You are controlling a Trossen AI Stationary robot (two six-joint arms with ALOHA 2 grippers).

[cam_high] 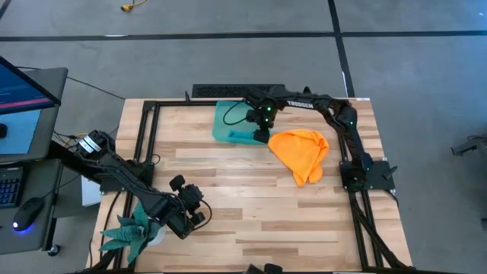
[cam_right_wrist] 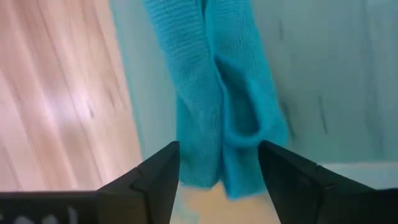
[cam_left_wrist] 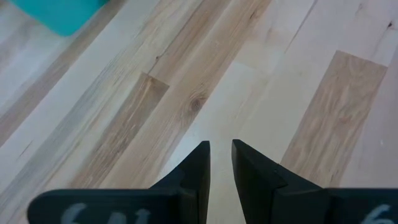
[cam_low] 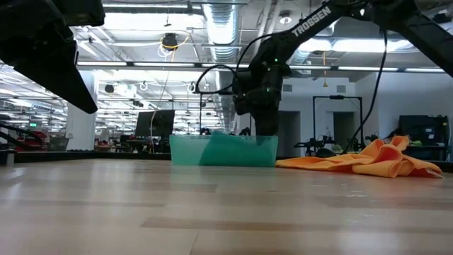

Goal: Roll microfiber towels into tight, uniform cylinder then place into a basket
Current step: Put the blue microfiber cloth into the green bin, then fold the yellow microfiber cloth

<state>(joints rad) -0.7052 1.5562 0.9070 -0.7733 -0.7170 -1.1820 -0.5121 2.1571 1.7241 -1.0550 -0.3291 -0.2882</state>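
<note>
From overhead I see the right pincer [cam_high: 261, 128] working at the far side of the table [cam_high: 251, 205], at the near-right corner of the basket [cam_high: 228, 122], which sits close to the far edge with little spare wood behind it. The broad middle and near half of the table lie open, with plenty of room between the two arms.

Through the right wrist camera the right pincer's fingers [cam_right_wrist: 155, 177] stand apart, with the teal-blue towel [cam_right_wrist: 214, 112] between them; I cannot tell whether they actually touch it. The towel is bunched into a long folded strip, its long axis running straight away from the pincer, lying inside the basket along one wall. The level view shows the same arm reaching down into the basket [cam_low: 223, 150].

The orange-yellow towel [cam_high: 300, 152] lies crumpled and unrolled on the table just to the right of the basket, tapering toward the near side, well inside the right edge.

My left pincer [cam_left_wrist: 221, 162] waits near the near-left corner beside the potted plant [cam_high: 133, 228], fingers almost together with a slim gap, gripping nothing.
</note>
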